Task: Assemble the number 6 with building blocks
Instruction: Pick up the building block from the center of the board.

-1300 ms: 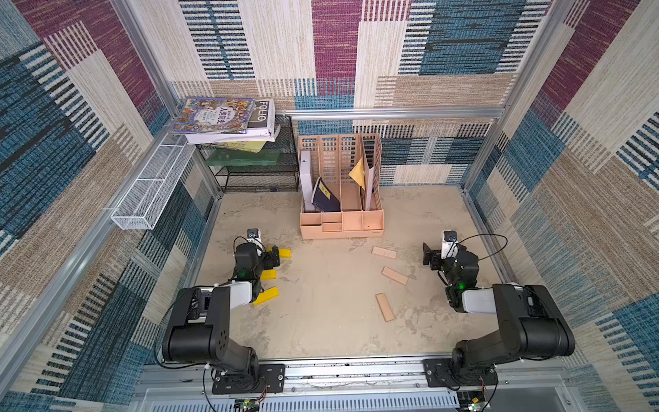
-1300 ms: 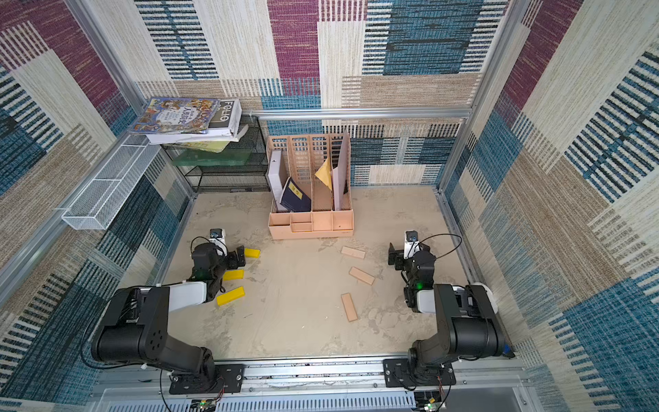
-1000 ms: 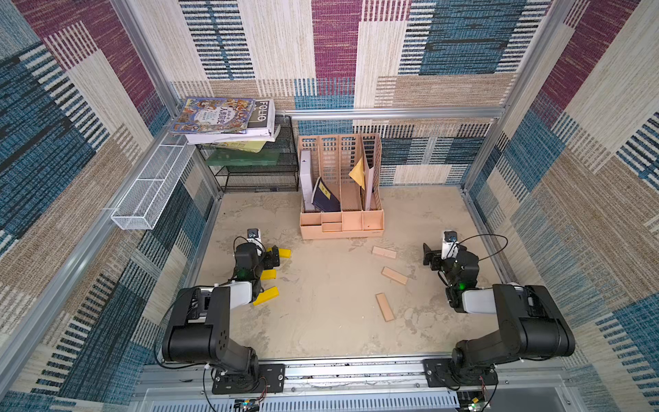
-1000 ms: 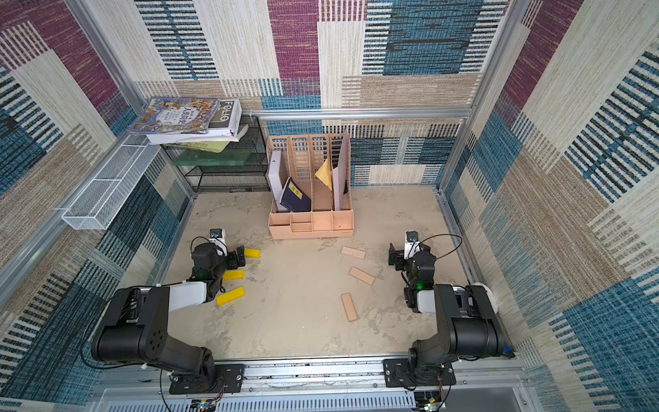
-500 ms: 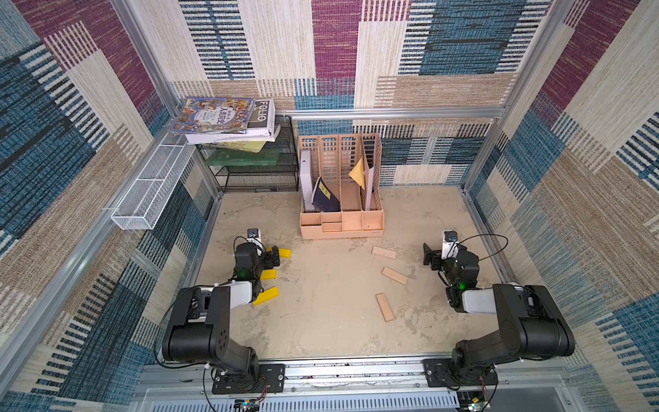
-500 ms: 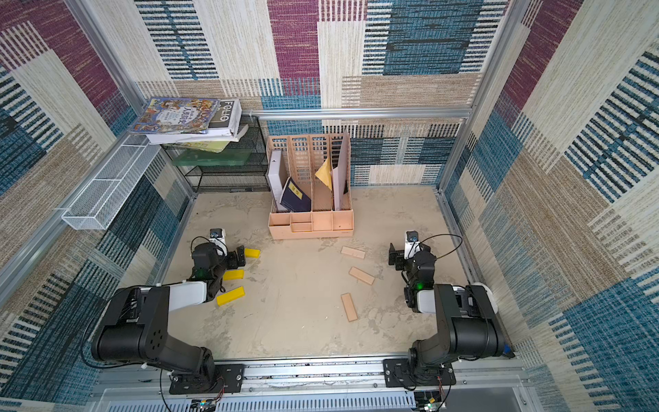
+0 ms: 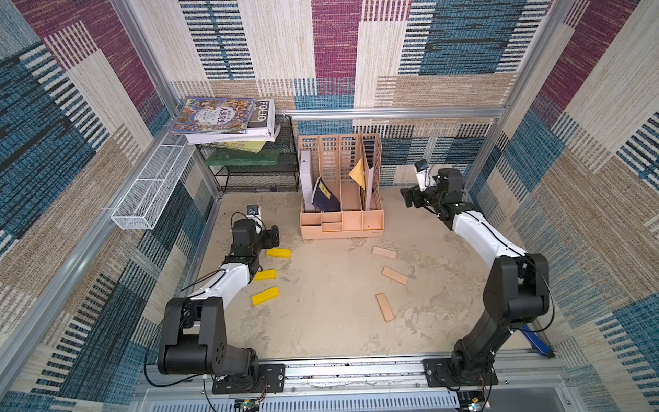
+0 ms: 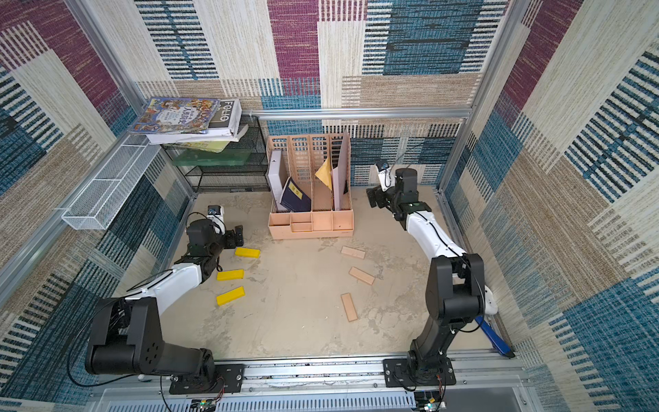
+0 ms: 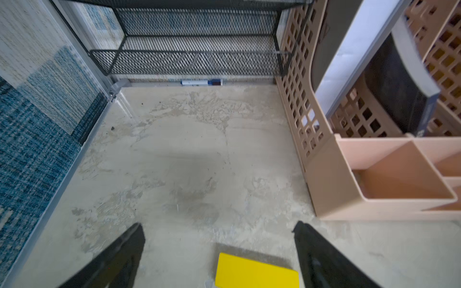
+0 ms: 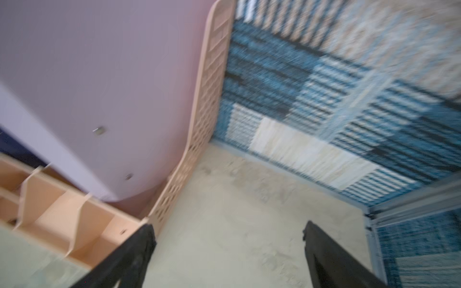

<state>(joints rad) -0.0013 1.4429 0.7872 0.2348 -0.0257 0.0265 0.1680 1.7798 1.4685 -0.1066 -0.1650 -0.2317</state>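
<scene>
left gripper [image 9: 219,224] spread, yellow plank [image 9: 257,270] between its jaws; right gripper [image 10: 228,225] spread, empty

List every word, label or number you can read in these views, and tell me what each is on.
"FOLIO": on the black-and-white book in the stack on the wire shelf.
Chinese title on the colourful book: too small to read.
Yellow label on the dark blue booklet: too small to read.

Looks like a robot cell staged as an office nook: aluminium frame [image 7: 392,113], carpet-patterned wall panels [image 7: 335,46], arms [image 7: 228,281] bolted to a rail [image 7: 356,371], file organizer [image 7: 342,224], stacked books [image 7: 221,116] on wire shelf [image 7: 256,174], perhaps a marker [image 9: 200,82] beneath.
</scene>
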